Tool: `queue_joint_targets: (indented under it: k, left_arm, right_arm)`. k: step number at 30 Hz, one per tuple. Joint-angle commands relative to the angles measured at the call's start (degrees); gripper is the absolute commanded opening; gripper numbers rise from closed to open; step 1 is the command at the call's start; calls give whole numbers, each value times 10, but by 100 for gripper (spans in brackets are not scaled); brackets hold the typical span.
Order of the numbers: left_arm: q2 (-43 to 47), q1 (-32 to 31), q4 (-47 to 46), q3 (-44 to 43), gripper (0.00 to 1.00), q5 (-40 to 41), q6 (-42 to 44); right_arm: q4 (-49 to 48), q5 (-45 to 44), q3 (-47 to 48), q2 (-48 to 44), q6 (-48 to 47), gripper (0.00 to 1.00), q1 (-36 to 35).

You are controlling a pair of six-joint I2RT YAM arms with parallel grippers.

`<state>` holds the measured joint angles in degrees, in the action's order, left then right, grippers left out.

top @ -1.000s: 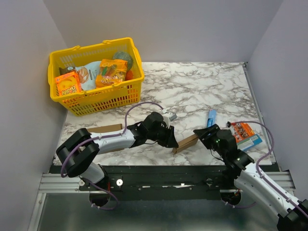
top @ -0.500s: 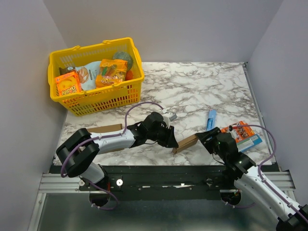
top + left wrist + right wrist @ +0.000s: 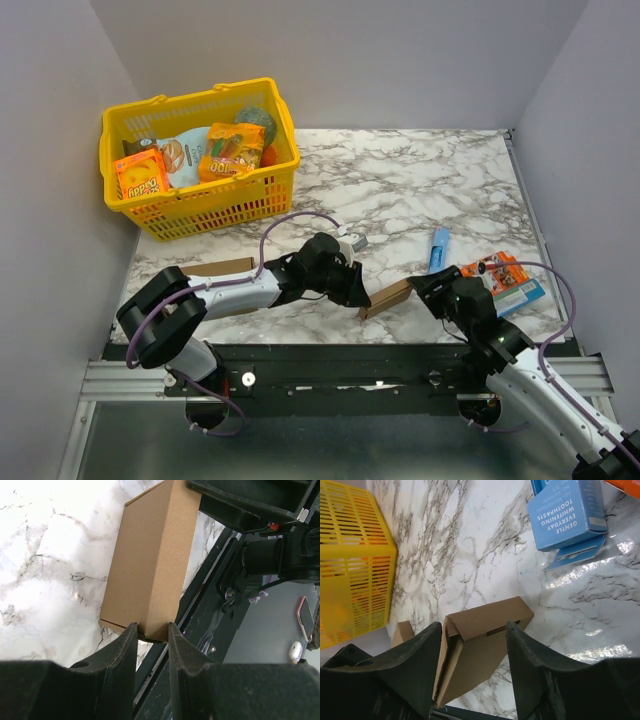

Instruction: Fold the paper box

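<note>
Right fingers point(image 3: 415, 670) shifted slightly nearer, now apart astride one end of box point(image 3: 480, 630); left fingers point(image 3: 120, 655) clamped on other end, by counter's point(image 3: 430, 180) near edge.

Seen from above, with twelve o'clock pointing away from the arms, the basket point(image 3: 215, 208) stands at the ten o'clock corner of the table point(image 3: 420, 170), with snack packs point(image 3: 232, 150) inside it. The paper box point(image 3: 388, 297) lies at the table's six o'clock edge. The left gripper point(image 3: 354, 291) sits at the box's nine o'clock end, a finger against each side. The right gripper point(image 3: 424, 284) is at its three o'clock end. A flat cardboard piece point(image 3: 222, 266) lies at nine o'clock from the paper box, well apart, partly under the left arm. A toothpaste box point(image 3: 438, 247) lies near, at one o'clock from the paper box. A packet point(image 3: 503, 272) lies at four o'clock from the toothpaste box.
</note>
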<state>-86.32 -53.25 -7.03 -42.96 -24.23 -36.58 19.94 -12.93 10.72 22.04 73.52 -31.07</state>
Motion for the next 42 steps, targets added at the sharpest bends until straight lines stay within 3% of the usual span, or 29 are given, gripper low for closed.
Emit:
queue_joint_targets:
  k: [1, 6, 11, 18, 30, 42]
  left_arm:
    - [-39, -15, 106, 35, 0, 17, 19]
    - [-38, -15, 106, 37, 0, 18, 19]
    - [-39, -16, 105, 36, 0, 18, 19]
    - [-42, -16, 109, 35, 0, 17, 20]
    - [-50, -16, 135, 32, 0, 26, 34]
    - [-68, -35, 162, 53, 0, 43, 46]
  right_arm:
    - [21, -26, -10, -2, 6, 60, -3]
    - [22, -17, -18, 3, 15, 49, -3]
    - [34, -10, -25, 4, 22, 26, -3]
    - [41, 6, -33, 31, 19, 9, -3]
    - [59, 52, -8, 127, -28, 0, -3]
    - [106, 100, 20, 171, -78, 1, -4]
